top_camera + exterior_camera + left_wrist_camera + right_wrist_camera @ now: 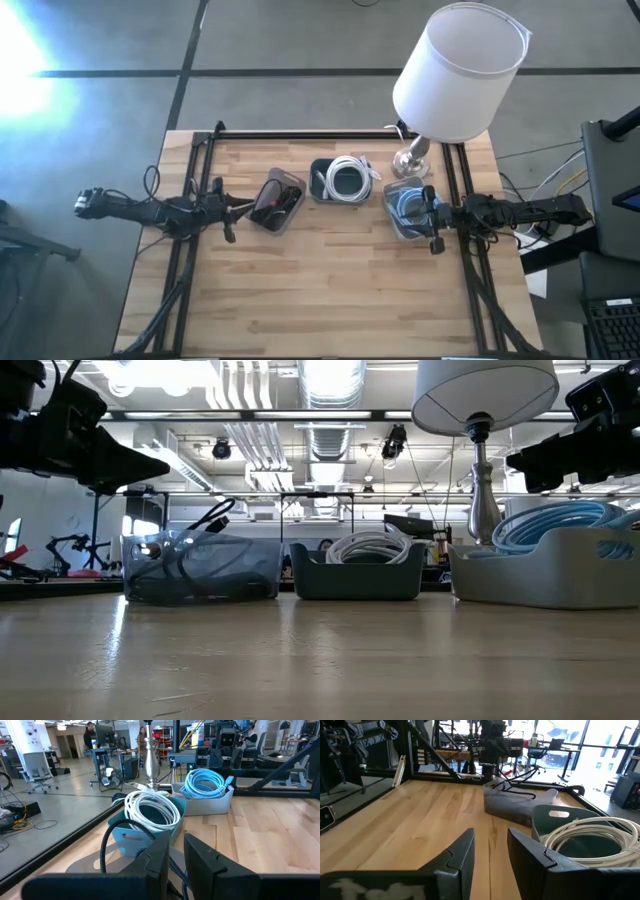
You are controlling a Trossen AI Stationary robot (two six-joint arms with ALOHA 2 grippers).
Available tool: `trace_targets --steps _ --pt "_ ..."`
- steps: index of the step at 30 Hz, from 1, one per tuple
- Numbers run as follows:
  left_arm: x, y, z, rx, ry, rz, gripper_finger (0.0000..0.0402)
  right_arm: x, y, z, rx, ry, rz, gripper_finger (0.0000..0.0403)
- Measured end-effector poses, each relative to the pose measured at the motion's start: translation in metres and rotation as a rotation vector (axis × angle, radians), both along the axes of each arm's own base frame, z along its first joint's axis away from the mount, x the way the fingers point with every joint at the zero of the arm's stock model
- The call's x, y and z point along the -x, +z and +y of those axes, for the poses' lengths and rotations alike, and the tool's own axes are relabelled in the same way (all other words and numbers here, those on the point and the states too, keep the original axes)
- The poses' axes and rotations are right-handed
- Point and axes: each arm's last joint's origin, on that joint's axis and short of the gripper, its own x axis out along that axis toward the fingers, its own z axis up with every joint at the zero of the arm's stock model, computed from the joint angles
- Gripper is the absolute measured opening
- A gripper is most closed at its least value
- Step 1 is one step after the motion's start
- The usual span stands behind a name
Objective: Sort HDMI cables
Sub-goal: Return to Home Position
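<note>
Three bins stand in a row across the middle of the table. A clear grey bin [277, 203] holds thin black HDMI cables [205, 525]. A dark teal bin [345, 182] holds white coils [152, 810]. A light grey bin [405, 210] holds light-blue coils [205, 782]. My left gripper [238, 207] hovers level just left of the grey bin, its fingers [160, 865] a narrow gap apart with nothing between them. My right gripper [424, 215] hovers level at the right side of the light grey bin, open and empty [490, 855].
A table lamp with a white shade [455, 75] stands on its metal base [412, 160] at the far right, behind the light grey bin. Black frame rails [330, 133] run along the table's far, left and right sides. Bare wood [330, 290] lies in front of the bins.
</note>
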Motion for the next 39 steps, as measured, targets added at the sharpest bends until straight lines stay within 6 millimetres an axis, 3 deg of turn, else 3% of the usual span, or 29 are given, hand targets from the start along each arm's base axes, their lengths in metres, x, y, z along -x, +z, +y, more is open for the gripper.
trace_targets --steps 17,39 --pt "0.0000 0.0003 0.0000 0.000 0.000 -0.002 0.0062 0.0000 0.0000 0.0000 0.000 0.000 0.000 0.0130" --pt "0.0000 0.0005 0.0000 0.001 0.000 -0.004 0.0062 0.0000 0.0002 0.0000 0.000 -0.001 -0.001 0.0101"
